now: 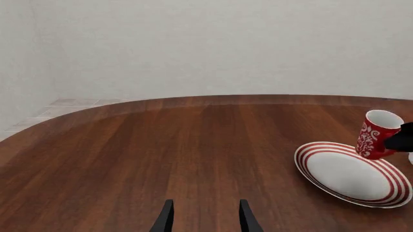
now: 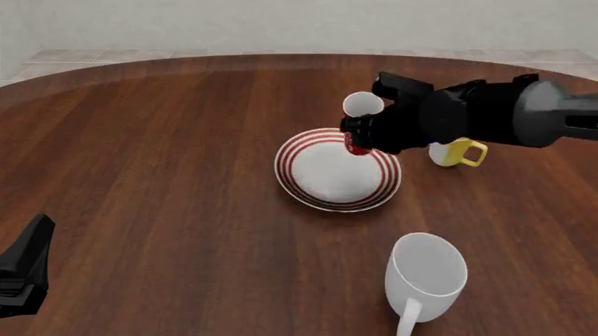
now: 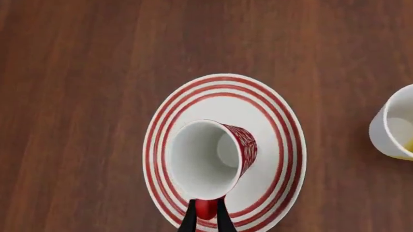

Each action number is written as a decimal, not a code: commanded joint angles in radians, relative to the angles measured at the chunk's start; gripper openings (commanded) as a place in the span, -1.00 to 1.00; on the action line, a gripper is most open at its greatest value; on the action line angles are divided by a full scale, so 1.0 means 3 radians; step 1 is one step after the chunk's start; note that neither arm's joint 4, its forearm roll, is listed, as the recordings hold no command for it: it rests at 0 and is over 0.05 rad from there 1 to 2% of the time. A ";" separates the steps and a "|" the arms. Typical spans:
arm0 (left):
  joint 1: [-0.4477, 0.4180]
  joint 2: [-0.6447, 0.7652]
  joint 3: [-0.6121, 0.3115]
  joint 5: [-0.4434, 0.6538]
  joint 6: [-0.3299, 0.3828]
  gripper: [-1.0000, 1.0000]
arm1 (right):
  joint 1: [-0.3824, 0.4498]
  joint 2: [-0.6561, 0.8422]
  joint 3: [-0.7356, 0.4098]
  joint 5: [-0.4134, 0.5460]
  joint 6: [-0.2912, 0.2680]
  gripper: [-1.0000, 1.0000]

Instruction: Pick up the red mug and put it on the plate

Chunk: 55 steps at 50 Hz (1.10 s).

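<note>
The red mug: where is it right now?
In the front view the red mug is right of centre, held by its handle in the right gripper above the middle of the plate, left of the yellow-and-white mug.

The red mug pinched in my right gripper is deep red with a curly white pattern on the outside, plain white inside, and a solid red handle. Right under it, the plate is white with concentric red rings round the rim. Off past my fingers there's a yellow-and-white mug, and a large white mug that's all white. The table is reddish-brown wood grain. My arms are black.
</note>
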 commanded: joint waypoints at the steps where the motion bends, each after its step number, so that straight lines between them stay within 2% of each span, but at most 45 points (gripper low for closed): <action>1: 0.0000 0.0000 0.0000 0.0000 0.0000 1.00 | 0.0037 0.0156 -0.0107 -0.0022 0.0037 -1.00; 21: 0.0000 0.0000 0.0000 0.0000 0.0000 1.00 | 0.0023 0.0271 -0.0083 -0.0081 0.0017 -1.00; 55: 0.0000 0.0000 0.0000 0.0000 0.0000 1.00 | 0.0171 0.0474 -0.0160 -0.0101 0.0060 -1.00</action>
